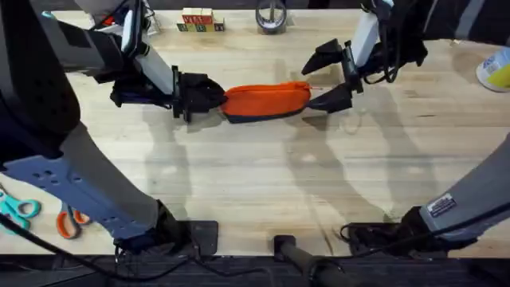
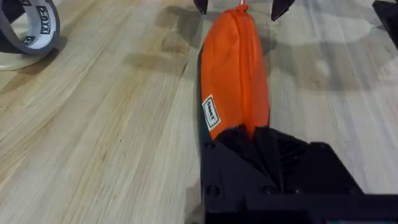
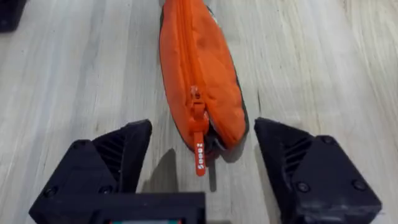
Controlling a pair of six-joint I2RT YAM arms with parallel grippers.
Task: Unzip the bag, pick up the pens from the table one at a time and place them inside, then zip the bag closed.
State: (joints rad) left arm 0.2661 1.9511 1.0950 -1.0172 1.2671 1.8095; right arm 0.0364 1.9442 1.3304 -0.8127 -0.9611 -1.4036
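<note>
The orange bag [image 1: 267, 101] lies on the table [image 1: 255, 183] at mid-back, its zipper closed. My left gripper [image 1: 215, 97] is shut on the bag's left end; in the left wrist view the bag [image 2: 236, 74] runs away from the clamped gripper [image 2: 249, 134]. At the bag's right end my right gripper [image 1: 308, 88] stands open, one finger on each side of the tip. In the right wrist view the orange zipper pull [image 3: 199, 155] hangs off the bag [image 3: 199, 68] between the spread fingers of the right gripper [image 3: 202, 134], untouched. The pens are out of view.
A tape roll [image 1: 271, 16] and small wooden blocks [image 1: 199, 21] sit at the back edge. Teal scissors [image 1: 20, 209] and orange scissors [image 1: 72, 222] lie at front left. A yellow-and-white container [image 1: 496, 70] stands at the right edge.
</note>
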